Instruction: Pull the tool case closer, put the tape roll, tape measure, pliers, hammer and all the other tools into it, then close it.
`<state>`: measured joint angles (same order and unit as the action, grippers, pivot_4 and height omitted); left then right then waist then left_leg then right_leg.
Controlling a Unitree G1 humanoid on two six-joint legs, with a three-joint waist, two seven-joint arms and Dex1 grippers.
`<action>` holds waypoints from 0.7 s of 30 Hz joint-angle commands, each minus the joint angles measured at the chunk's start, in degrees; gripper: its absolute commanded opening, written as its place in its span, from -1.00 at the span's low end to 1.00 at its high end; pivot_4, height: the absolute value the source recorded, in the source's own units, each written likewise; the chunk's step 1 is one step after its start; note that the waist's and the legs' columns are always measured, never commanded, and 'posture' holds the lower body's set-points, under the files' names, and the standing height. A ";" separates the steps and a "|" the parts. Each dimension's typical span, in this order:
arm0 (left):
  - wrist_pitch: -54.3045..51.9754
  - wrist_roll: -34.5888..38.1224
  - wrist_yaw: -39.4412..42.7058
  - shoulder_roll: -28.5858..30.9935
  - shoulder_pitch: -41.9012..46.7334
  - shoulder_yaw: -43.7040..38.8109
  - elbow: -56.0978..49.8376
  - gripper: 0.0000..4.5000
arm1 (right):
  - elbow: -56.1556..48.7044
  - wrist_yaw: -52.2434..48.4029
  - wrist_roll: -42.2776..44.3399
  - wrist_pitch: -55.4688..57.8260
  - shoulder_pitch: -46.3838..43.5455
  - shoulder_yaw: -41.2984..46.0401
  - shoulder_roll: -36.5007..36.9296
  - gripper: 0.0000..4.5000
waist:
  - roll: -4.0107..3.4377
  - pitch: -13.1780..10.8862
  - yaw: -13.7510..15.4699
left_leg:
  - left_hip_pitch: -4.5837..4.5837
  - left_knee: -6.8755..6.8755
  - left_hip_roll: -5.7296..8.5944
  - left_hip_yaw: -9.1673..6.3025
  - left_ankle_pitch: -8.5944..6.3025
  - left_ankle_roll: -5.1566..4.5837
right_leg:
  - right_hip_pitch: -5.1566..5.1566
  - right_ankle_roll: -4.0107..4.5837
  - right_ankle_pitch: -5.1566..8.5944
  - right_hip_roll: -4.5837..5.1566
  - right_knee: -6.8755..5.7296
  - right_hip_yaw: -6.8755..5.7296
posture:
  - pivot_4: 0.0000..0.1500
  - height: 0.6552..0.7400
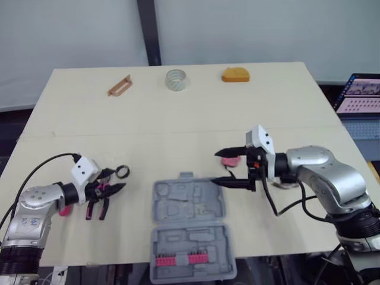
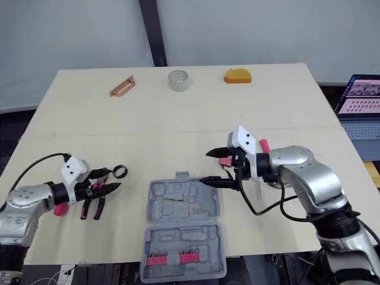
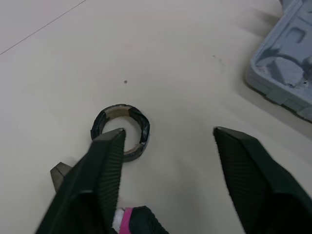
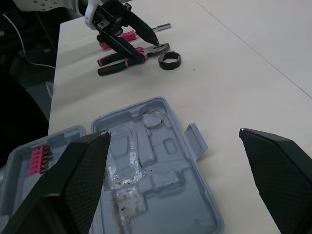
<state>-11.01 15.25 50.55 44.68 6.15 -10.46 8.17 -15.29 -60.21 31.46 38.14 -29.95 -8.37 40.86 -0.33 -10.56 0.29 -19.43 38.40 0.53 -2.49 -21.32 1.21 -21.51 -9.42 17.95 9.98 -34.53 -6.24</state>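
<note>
Left gripper is hovering low over the table with its two fingers spread apart and nothing between them. The small black tape roll is lying just beside one finger rather than centred in the gap, and the pink-handled pliers are lying right under that wrist. The right gripper is hanging with its fingers wide apart too, gripping nothing, above the right edge of the tool case.

The grey case is lying open and flat at the near edge of the table, between the two arms, with a pink bit strip sitting in its near half and its moulded pockets looking bare. So the pulling-in looks done, and the packing seems to be just starting, with the left arm going for the black roll.

The next move, I would say, is calling for a small sideways shift so the roll sits squarely between the fingers, then a drop and a squeeze. A clear tape roll, an orange object and a brown piece are waiting along the far edge, well apart from both arms.
</note>
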 commanded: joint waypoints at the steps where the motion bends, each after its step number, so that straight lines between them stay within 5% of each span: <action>1: 0.87 -0.40 -0.29 -0.05 0.79 -0.49 0.51 -0.24 | -1.86 1.09 -0.71 -0.92 0.25 0.07 -1.03 1.00 | 0.00 0.00 -0.30 | 0.00 0.00 0.00 -0.01 0.00 0.00 | 0.00 0.00 0.00 0.00 -0.01 0.00 | 1.00 1.00; 21: 1.16 -5.21 0.30 -0.13 6.91 4.98 6.56 -0.24 | -7.29 6.58 -2.98 1.26 3.02 -3.34 -5.47 1.00 | 0.01 0.01 -0.47 | 0.00 0.00 -0.05 -0.02 0.00 0.01 | -0.04 0.00 0.00 -0.05 -0.08 -0.03 | 1.00 1.00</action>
<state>-10.82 10.64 50.81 44.56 12.43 -5.33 14.46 -20.20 -54.17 28.05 39.34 -27.31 -12.90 35.41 -0.32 -10.55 -0.18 -19.43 38.40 0.48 -2.51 -21.32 1.22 -21.56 -9.41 17.95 9.92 -34.62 -6.27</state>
